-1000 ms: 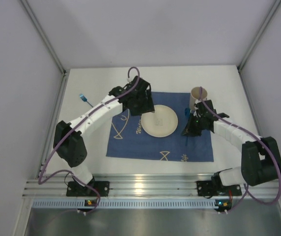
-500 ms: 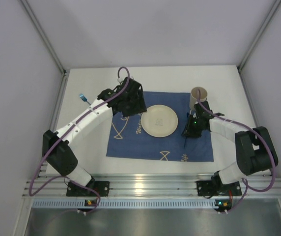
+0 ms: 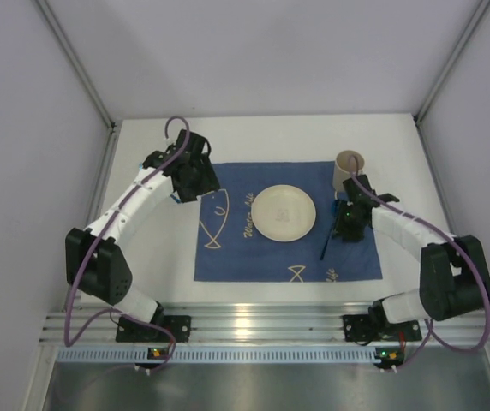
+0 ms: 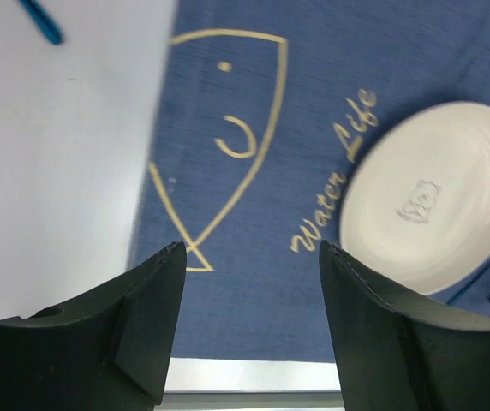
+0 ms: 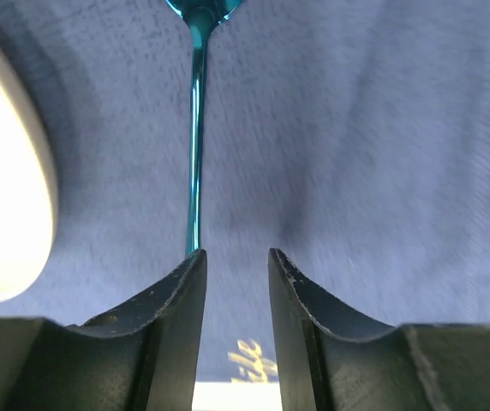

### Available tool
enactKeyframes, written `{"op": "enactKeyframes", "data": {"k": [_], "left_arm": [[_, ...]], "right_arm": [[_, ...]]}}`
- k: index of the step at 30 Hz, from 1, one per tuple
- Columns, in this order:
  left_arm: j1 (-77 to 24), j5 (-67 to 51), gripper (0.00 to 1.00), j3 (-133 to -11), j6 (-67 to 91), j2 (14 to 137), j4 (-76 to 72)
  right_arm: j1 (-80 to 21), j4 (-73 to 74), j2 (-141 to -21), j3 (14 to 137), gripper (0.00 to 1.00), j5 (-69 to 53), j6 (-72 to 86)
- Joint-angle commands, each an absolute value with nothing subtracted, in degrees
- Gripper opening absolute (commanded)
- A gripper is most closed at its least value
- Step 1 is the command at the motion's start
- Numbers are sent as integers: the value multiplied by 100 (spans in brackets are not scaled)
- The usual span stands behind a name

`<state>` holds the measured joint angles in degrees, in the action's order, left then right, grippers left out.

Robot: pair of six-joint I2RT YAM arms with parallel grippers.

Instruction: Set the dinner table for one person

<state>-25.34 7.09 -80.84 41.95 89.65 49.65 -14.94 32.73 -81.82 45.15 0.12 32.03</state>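
Observation:
The white dinner table carries a dark blue fish-print mat with a cream plate near its middle. A thin teal utensil lies flat on the mat right of the plate. My right gripper hovers low over it, jaws slightly open with only cloth between them; the handle runs just outside the left finger. My left gripper is open and empty above the mat's back left corner.
A beige cup stands upright at the mat's back right corner, just behind my right gripper. A second teal utensil lies on the bare table left of the mat. Grey walls enclose three sides; a metal rail runs along the near edge.
My right gripper has opened and let go of the teal utensil on the mat. My left arm swung left from the plate to the mat's corner. Mat and plate shifted slightly right.

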Motion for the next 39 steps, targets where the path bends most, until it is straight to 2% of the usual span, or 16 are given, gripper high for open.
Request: {"op": "enactKeyframes", "data": {"k": [1, 9, 17, 23, 37, 39], "left_arm": [[-1838, 712, 69, -7762, 3833, 8604, 4765], [-783, 817, 68, -7348, 3454, 9237, 3965], [-80, 922, 66, -8058, 3033, 10370, 3507], [457, 976, 66, -8533, 2690, 11170, 3235], [624, 747, 67, -9623, 2610, 12620, 2918], [642, 773, 59, -9834, 2602, 12813, 3040]], "right_arm": [[-1468, 4033, -7456, 5079, 36, 413, 3059], [-1468, 5115, -6400, 5625, 36, 132, 2962], [-1468, 5650, -5423, 5643, 41, 26, 2672], [-1459, 5880, -5528, 5827, 42, 167, 2610], [-1468, 5599, -6363, 6082, 42, 35, 2681], [-1459, 5590, -6494, 6126, 41, 26, 2681]]}}
